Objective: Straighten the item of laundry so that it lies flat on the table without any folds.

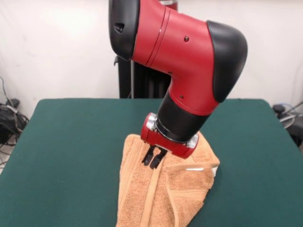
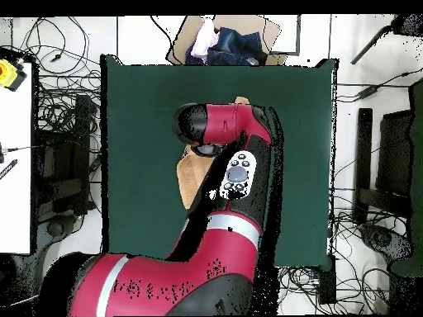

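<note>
The item of laundry (image 1: 165, 194) is a peach terry towel lying crumpled near the front middle of the green table (image 1: 71, 142). A raised ridge runs down its middle, and a flap with a woven band is folded over on its right side. My gripper (image 1: 154, 160) hangs from the red wrist and points down right at the top of that ridge, well above the cloth. In the overhead view only part of the item of laundry (image 2: 193, 177) shows beside the arm on the table (image 2: 136, 124), and the arm hides the gripper.
The red and black arm (image 1: 189, 61) leans over the back half of the towel. Cables lie off the table's left edge (image 1: 9, 118). In the overhead view a cardboard box of clothes (image 2: 227, 41) sits beyond the far edge, and a white bench (image 2: 15, 149) stands at left.
</note>
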`<state>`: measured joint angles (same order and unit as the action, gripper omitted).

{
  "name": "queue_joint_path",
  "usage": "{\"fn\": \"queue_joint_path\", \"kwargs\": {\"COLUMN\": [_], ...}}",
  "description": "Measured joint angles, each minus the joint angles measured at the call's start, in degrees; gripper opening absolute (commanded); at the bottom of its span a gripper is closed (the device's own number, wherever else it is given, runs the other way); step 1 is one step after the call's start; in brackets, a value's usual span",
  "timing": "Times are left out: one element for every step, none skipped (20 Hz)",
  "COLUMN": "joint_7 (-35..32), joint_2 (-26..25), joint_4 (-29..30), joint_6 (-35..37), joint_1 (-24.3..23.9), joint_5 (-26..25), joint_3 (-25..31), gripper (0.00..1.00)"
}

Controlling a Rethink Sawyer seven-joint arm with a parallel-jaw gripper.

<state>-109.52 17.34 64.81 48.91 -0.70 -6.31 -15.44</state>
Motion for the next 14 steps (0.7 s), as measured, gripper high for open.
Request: {"fn": "queue_joint_path", "kwargs": {"joint_7": [0.0, 0.0, 0.0, 0.0, 0.0, 0.0, 0.0, 0.0, 0.0, 0.0, 0.0, 0.0, 0.0, 0.0], "joint_2": [0.0, 0.0, 0.01, 0.01, 0.01, 0.0, -0.01, -0.03, -0.05, -0.07, -0.09, -0.12, -0.12, -0.1], "joint_4": [0.02, 0.12, 0.22, 0.3, 0.37, 0.49, 1.32, 1.49, 1.66, 1.83, 1.95, 2.09, 2.19, 2.37], "joint_6": [-0.01, -0.01, -0.01, -0.01, -0.01, -0.01, -0.17, -0.26, -0.35, -0.44, -0.56, -0.75, -0.91, -1.2], "joint_1": [-0.01, -0.01, -0.01, -0.01, -0.01, -0.01, 0.01, 0.0, 0.0, -0.01, -0.01, -0.01, -0.01, 0.0], "joint_5": [0.0, 0.0, 0.0, 0.0, 0.0, 0.0, 0.0, 0.0, 0.0, 0.0, 0.0, 0.0, 0.0, 0.0], "joint_3": [0.02, 0.07, 0.15, 0.24, 0.32, 0.46, 0.92, 0.94, 0.97, 0.99, 0.99, 1.0, 1.03, 1.08], "gripper": [0.0, 0.0, 0.0, 0.0, 0.0, 0.0, 1.0, 1.0, 1.0, 1.0, 1.0, 1.0, 1.0, 1.0]}}
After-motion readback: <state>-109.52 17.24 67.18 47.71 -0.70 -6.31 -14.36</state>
